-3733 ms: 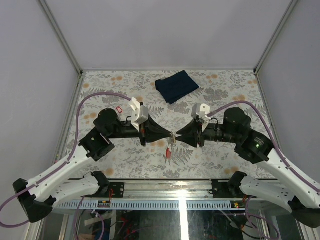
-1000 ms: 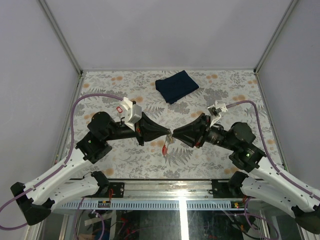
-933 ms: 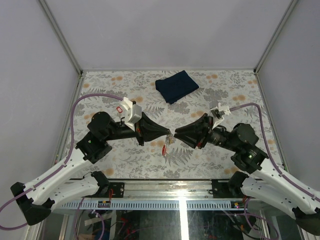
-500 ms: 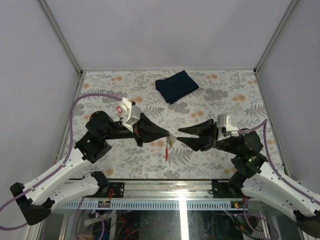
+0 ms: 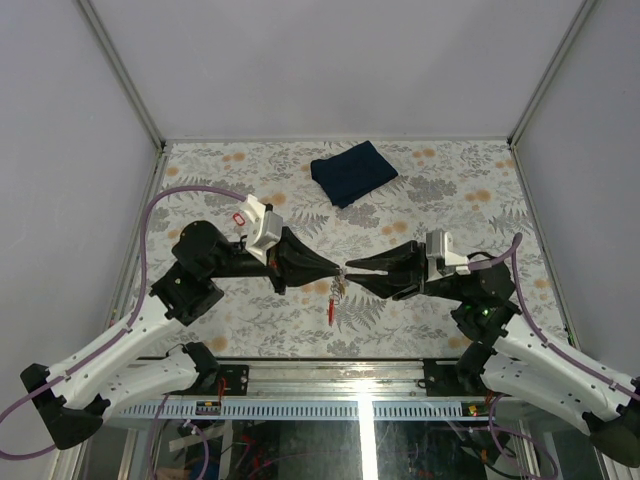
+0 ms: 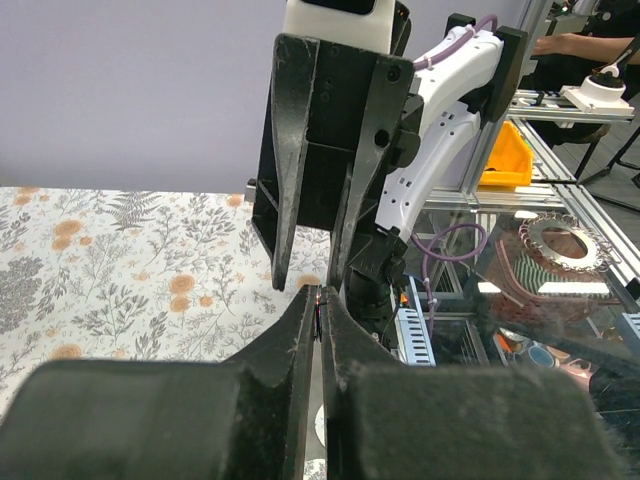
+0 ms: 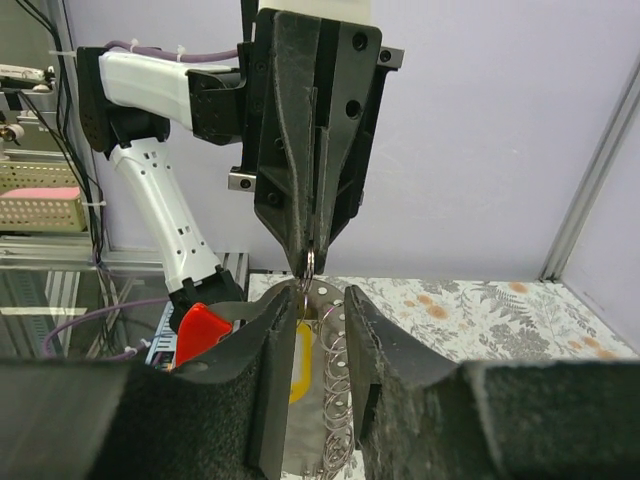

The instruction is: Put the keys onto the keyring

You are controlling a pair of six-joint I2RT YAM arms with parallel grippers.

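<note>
My left gripper (image 5: 338, 270) is pressed shut, pinching the top of the keyring (image 7: 311, 264). The ring hangs straight down from it, red tag (image 5: 331, 312) lowest. My right gripper (image 7: 320, 296) is just to the right of the left gripper, fingers a little apart at the top of the ring. A second ago that arm came in slanted; now it lies flatter and rolled over.

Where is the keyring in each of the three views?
Top external: the keyring hangs at centre from the left gripper, red tag lowest.
Left wrist: thin sliver between its shut fingers, low centre.
Right wrist: ring pinched at centre, tag lower left.
Shared landmark: the left gripper.
</note>
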